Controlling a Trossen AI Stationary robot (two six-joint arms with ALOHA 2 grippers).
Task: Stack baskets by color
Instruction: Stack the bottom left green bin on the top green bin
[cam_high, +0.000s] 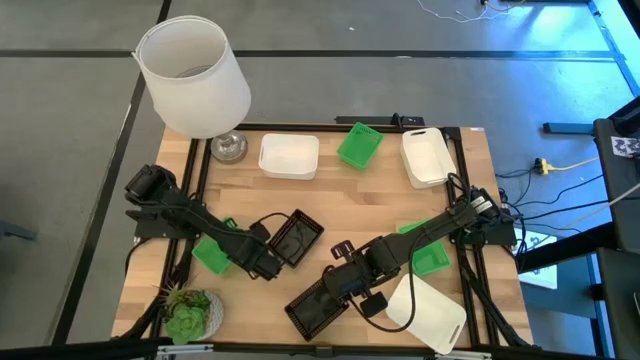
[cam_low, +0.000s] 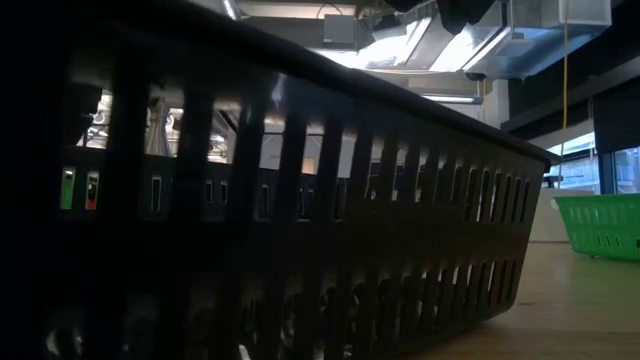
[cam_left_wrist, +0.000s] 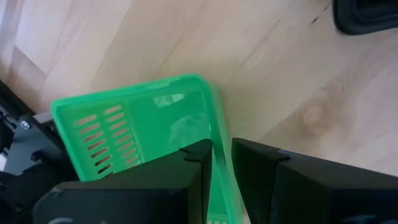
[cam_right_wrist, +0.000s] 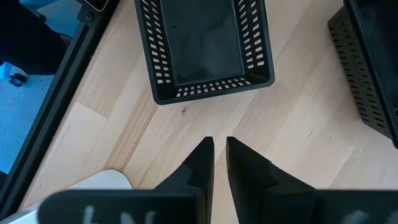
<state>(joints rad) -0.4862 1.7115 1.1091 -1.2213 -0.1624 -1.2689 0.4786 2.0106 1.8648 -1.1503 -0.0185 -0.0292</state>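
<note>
I had the widest bare stretch of desk (cam_high: 340, 195) in the middle, between the far row of baskets and the two arms. Along the far edge sat a white basket (cam_high: 289, 156) at about 11 o'clock, a tilted green basket (cam_high: 359, 145) at 12, and another white basket (cam_high: 426, 157) at 1. The lamp shade (cam_high: 193, 75) overhung the far-left corner, and a potted plant (cam_high: 188, 313) took the near-left corner.

Nearer me the desk was crowded. A black basket (cam_high: 297, 237) lay just beside the left arm, a second black basket (cam_high: 318, 303) lay at 6 o'clock under the right arm's wrist, and a flat white board (cam_high: 428, 313) hung over the near edge at 5. A green basket (cam_high: 430, 260) lay partly hidden under the right arm.

The left hand (cam_left_wrist: 222, 155) was reached low at 8 o'clock, its fingers slightly open about the rim of a green basket (cam_left_wrist: 143, 127). The right hand (cam_right_wrist: 220, 152) pointed toward the near black basket, fingers nearly together, holding nothing, bare wood beneath them.
</note>
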